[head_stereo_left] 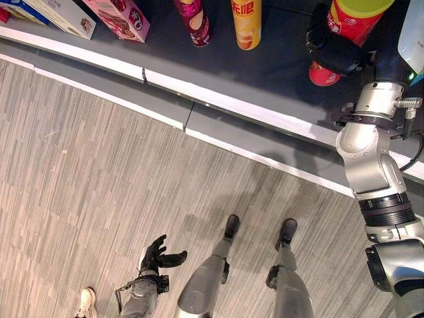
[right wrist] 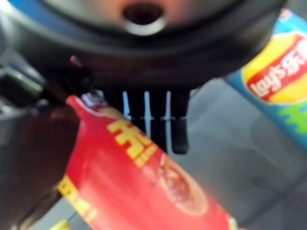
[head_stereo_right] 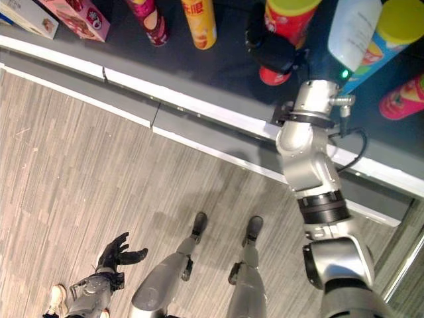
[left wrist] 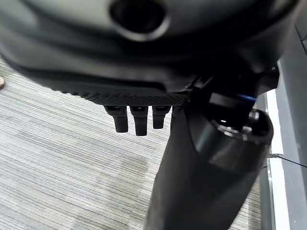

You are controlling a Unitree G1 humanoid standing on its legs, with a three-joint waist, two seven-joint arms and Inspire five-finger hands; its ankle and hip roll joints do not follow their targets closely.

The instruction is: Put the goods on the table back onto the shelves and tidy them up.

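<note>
fingers of the right hand (head_stereo_left: 334, 50) are wrapped round the upright red can (head_stereo_right: 286, 33) on the shelf (head_stereo_left: 265, 73) — left hand (head_stereo_left: 158, 255) hangs relaxed, well apart.

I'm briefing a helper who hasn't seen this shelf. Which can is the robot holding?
On the dark shelf, follow the silver right arm up to its right robot hand. It grips a red chip can with a yellow lid, thicker than the slim orange can and magenta can beside it.

Twin head views steeply down on shelf (head_stereo_left: 218, 99) and floor (head_stereo_left: 99, 185); wrist views close along each hand.
</note>
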